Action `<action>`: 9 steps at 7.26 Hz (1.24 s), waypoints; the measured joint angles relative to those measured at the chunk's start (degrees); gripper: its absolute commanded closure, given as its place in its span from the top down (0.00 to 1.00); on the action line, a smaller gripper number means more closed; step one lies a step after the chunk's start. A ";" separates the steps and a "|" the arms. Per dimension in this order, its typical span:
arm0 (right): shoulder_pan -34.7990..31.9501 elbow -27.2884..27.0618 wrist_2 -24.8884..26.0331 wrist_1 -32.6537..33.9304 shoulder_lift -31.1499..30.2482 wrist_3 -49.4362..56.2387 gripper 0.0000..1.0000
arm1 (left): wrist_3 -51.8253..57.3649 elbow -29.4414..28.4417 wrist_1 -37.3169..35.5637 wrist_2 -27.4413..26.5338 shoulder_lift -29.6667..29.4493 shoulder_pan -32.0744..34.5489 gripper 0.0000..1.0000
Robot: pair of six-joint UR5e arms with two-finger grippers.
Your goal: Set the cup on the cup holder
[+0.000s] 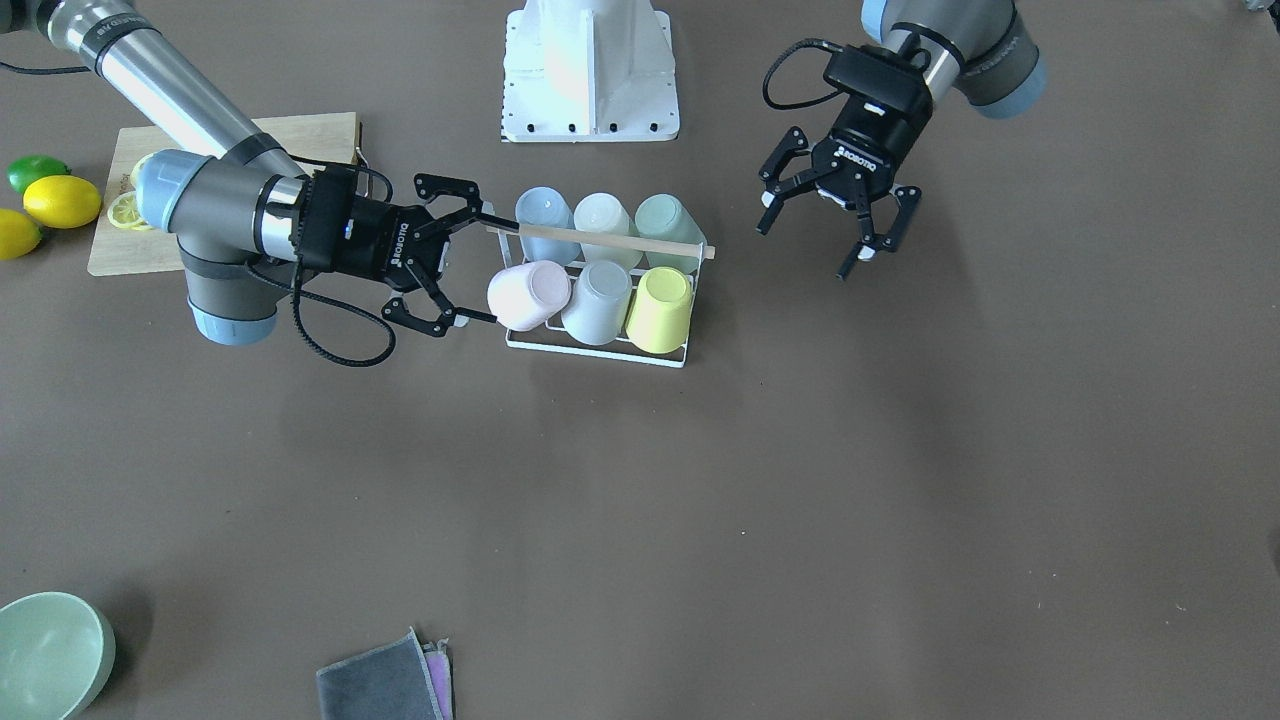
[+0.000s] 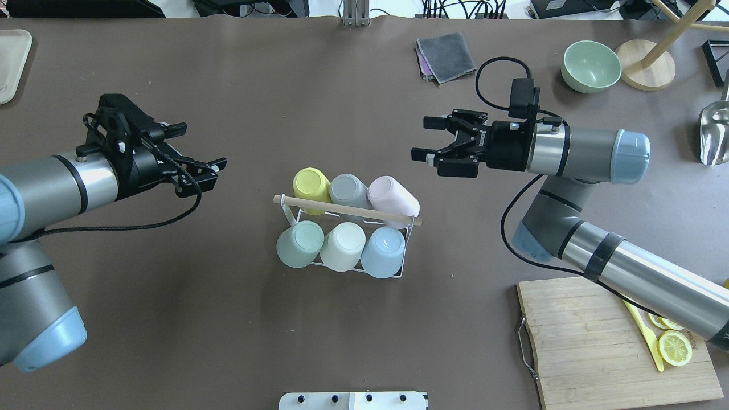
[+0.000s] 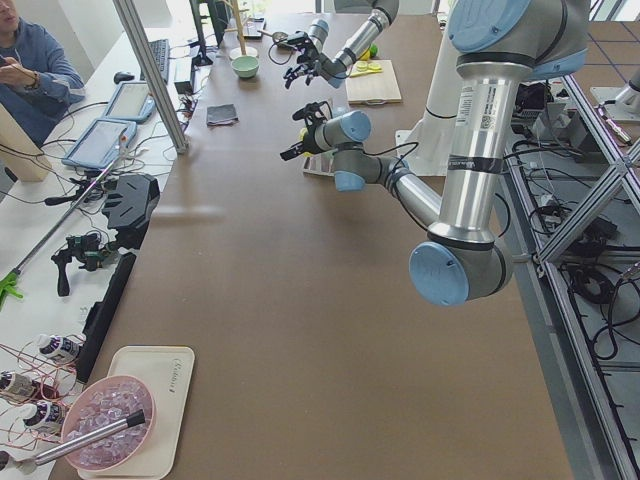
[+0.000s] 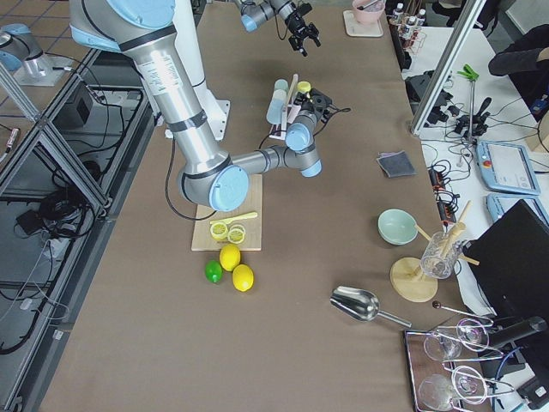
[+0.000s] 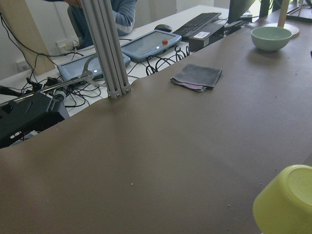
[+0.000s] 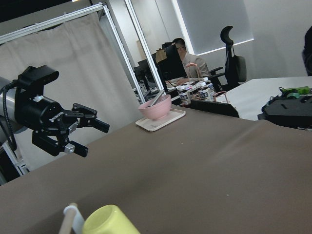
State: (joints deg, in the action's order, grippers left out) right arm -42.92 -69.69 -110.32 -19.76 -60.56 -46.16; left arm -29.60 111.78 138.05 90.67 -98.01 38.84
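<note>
The cup holder (image 2: 347, 209), a white wire rack with a wooden rod on top, stands mid-table and carries several upside-down cups. A yellow cup (image 2: 311, 187), a grey cup (image 2: 348, 191) and a pink cup (image 2: 393, 196) sit in the far row. A green, a white and a blue cup (image 2: 383, 251) sit in the near row. My right gripper (image 2: 421, 138) is open and empty, just beside the pink cup (image 1: 528, 295) at the rack's end. My left gripper (image 2: 215, 173) is open and empty, well off the rack's other end. The yellow cup (image 5: 287, 202) shows in the left wrist view.
A wooden cutting board (image 2: 598, 341) with lemon slices and a yellow knife lies under my right arm. A green bowl (image 2: 591, 65), a grey cloth (image 2: 447, 57), a wooden stand (image 2: 643, 71) and a metal scoop (image 2: 715, 134) lie at the far right. Lemons and a lime (image 1: 60, 200) sit beside the board.
</note>
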 measured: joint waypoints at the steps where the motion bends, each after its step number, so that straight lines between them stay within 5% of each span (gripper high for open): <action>1: -2.66 -0.12 -0.15 4.69 -0.31 -0.11 1.00 | -0.82 -0.06 -6.59 6.23 0.08 4.36 0.98; 4: -6.43 -1.15 5.43 20.55 -1.43 -0.61 1.00 | -0.72 -1.64 -30.45 23.61 1.00 18.93 0.98; 7: -9.22 -12.77 6.52 49.35 -6.72 0.07 1.00 | 9.32 -7.74 -41.94 40.10 5.48 36.23 0.98; 9: -12.53 -19.93 1.79 66.54 -9.75 0.45 1.00 | 18.83 -10.42 -49.13 47.30 8.65 45.21 0.98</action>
State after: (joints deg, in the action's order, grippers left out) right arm -55.46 -89.62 -108.53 46.78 -70.31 -45.71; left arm -10.77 101.36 88.92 137.97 -89.36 84.04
